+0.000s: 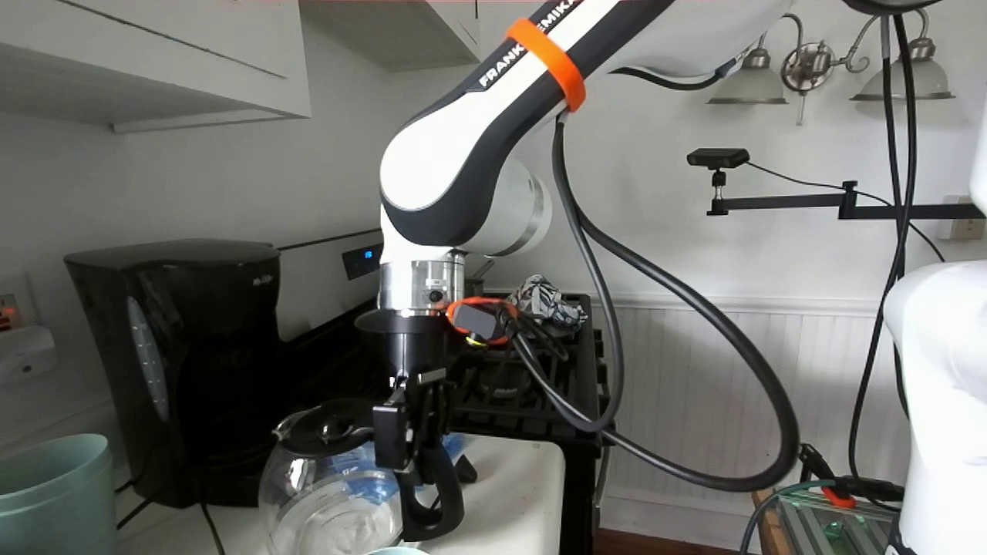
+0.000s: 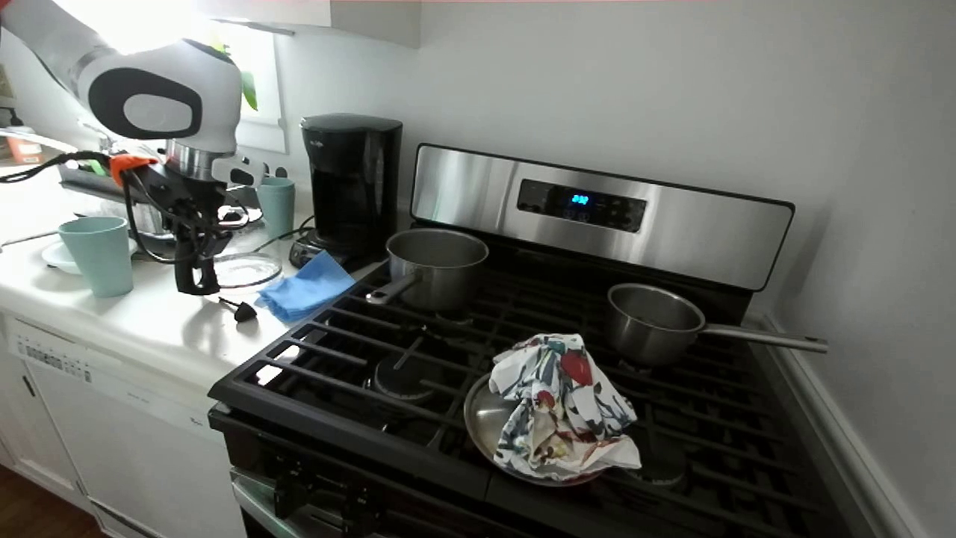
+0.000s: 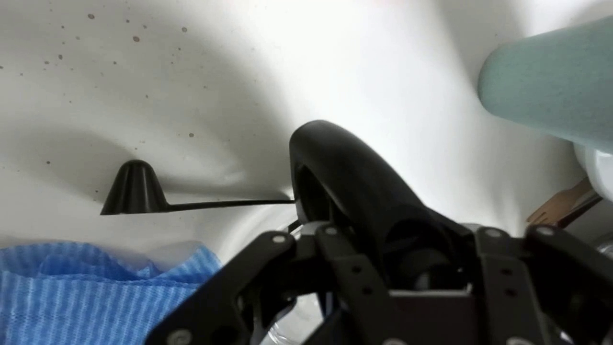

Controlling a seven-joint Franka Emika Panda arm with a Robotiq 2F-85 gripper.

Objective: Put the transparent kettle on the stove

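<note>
The transparent kettle has a clear round glass belly, black lid and black handle. It is at the white counter, beside the stove; its base is cut off there. The kettle also shows in an exterior view, partly behind my gripper. My gripper points down at the upper handle. In the wrist view the kettle's handle lies between the fingers of my gripper. The fingertips are hidden, so I cannot tell whether they press on it. The stove's black grates show beyond the counter.
A black scoop and blue cloth lie between kettle and stove. A black coffee maker stands behind. Steel pots and a pan with a patterned cloth occupy the stove. Green cups stand nearby.
</note>
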